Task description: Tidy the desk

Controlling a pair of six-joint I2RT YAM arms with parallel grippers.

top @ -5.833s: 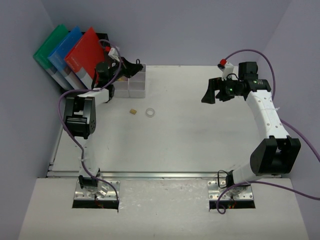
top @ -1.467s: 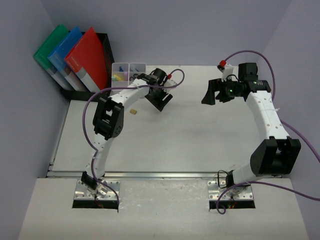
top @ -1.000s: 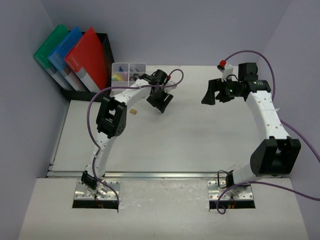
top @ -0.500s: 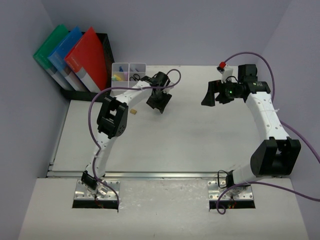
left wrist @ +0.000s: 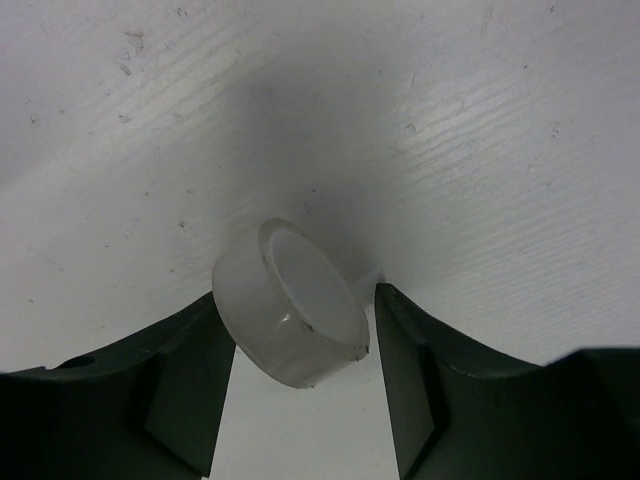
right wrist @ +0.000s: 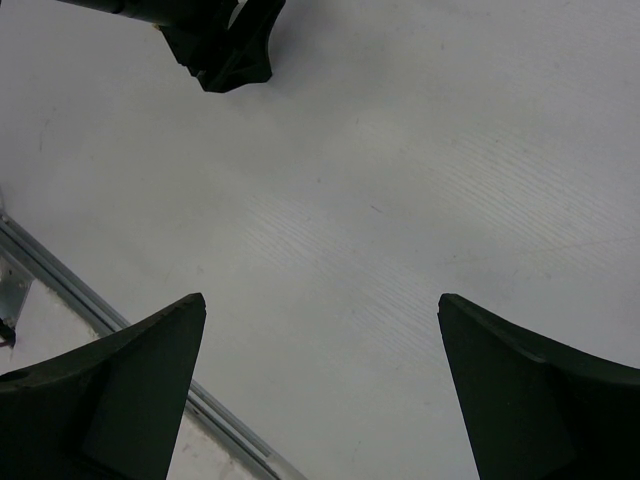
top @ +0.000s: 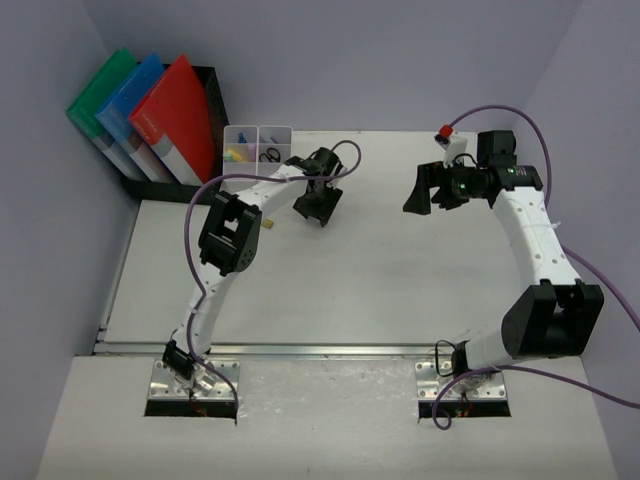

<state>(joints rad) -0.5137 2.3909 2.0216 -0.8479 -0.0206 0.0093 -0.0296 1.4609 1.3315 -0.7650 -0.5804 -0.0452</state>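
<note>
My left jaws pinch the tape roll (left wrist: 290,300) at the far middle of the table (top: 400,280). The compartment tray (top: 258,128) lies just far-left of them. My right jaws hang wide, well apart.

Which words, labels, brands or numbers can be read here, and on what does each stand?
None can be read.
The red folder, blue folder and green folder have pale lower edges, too small to show writing.
The tape roll, the desk and the compartment tray show no text.
</note>
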